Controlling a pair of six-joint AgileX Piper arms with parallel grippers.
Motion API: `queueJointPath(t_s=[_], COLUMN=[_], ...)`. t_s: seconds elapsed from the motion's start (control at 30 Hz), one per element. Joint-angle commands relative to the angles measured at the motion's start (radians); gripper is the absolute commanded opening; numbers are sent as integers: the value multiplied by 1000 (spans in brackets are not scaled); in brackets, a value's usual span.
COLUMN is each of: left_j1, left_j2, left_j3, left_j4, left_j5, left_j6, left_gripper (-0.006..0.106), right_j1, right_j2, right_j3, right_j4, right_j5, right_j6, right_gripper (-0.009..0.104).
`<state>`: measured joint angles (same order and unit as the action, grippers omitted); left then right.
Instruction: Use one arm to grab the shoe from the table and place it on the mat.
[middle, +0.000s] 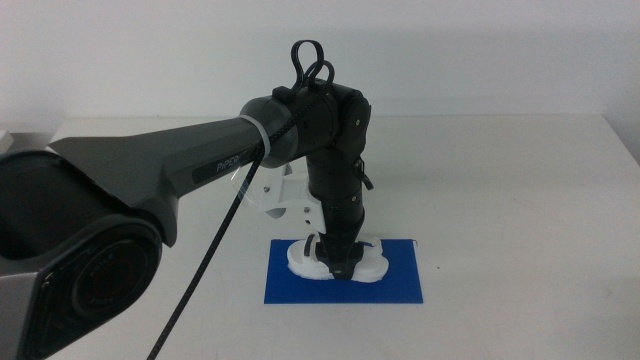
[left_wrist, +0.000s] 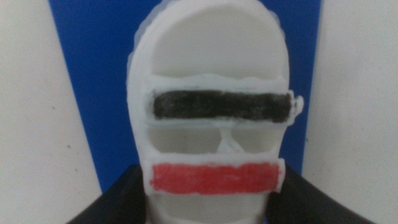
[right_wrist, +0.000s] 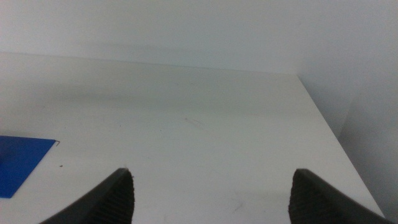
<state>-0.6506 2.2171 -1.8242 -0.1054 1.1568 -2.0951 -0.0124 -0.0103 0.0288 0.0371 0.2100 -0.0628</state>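
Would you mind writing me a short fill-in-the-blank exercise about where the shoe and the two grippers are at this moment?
1. The shoe lies on the ____ mat.
2. The left gripper is down at the shoe, its jaws on either side of it by the ____ strap.
3. Across the middle of the shoe runs a ____ strap.
4. The right gripper waits over the white table with its jaws ____.

Missing words: blue; red; black; open
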Motion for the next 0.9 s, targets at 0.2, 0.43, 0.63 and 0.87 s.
queueJointPath(t_s=[0.2, 0.43, 0.63, 0.87], left_j1=[-3, -3, -3, -3], left_j2=[-65, -44, -62, -152], left_j3=[-27, -27, -27, -27], left_j4=[-24, -45, -34, -22], left_j5=[-28, -27, 6, 83], left_j6=[-24, -24, -24, -24], left_gripper=[-1, 8, 88, 93], right_j1=[1, 1, 1, 1], right_j2=[-26, -26, -26, -26], right_j3=[5, 5, 5, 5], right_j4=[-9, -9, -9, -9], right_j5=[-76, -76, -76, -76], right_j6=[-8, -8, -8, -8], right_gripper=[64, 64, 64, 64])
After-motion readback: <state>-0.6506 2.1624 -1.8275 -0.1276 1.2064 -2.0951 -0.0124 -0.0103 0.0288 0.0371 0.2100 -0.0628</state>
